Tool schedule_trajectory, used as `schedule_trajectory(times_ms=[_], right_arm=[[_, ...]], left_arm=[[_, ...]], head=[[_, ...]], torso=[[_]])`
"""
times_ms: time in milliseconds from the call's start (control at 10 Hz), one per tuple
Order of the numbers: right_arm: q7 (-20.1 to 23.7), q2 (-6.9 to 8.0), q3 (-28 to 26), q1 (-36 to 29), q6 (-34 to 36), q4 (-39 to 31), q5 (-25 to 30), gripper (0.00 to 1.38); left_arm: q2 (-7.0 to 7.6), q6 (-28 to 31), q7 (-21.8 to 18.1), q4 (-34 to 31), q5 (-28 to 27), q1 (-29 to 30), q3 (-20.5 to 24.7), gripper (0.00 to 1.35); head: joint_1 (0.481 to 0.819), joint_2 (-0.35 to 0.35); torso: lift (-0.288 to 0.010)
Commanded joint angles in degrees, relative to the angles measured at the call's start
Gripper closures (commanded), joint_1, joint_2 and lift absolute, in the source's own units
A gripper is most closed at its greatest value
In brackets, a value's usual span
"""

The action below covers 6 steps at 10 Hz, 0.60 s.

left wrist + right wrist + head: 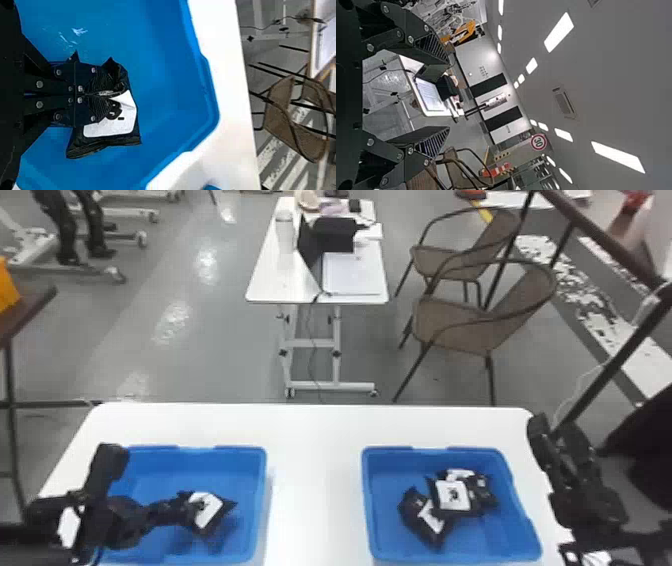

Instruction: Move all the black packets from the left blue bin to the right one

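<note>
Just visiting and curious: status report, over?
Left claw shut on black packet at left blue bin. Right claw open. Bin's side wall between packet and right bin.

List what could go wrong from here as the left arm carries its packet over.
The left gripper pinches the black packet off-centre, with much of it out to one side, so it might twist or slip.

The left blue bin's wall stands between it and the right bin; a low path could snag the packet.

The packets in the right bin overlap, so one dropped on top may slide off.
</note>
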<state>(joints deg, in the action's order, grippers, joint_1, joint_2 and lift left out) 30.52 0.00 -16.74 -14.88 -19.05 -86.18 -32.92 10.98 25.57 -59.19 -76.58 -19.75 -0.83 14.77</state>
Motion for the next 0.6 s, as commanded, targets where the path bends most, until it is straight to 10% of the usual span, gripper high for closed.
schedule_trajectory(times_ms=[0, 500], right_arm=[[0.06, 0.05, 0.13, -0.06, 0.07, -0.13, -0.04, 0.47], [2.0, 0.05, 3.82, 4.33, 2.18, 1.19, 1.02, 0.47]], left_arm=[[-0.96, 0.27, 0.13, -8.5, 7.09, 2.32, 0.17, 1.21], [-0.7, -8.34, 5.57, -4.55, 32.4, -6.21, -14.86, 1.21]], head=[[0.695, -0.046], [0.695, -0.149]], torso=[[0.0], [0.0]])
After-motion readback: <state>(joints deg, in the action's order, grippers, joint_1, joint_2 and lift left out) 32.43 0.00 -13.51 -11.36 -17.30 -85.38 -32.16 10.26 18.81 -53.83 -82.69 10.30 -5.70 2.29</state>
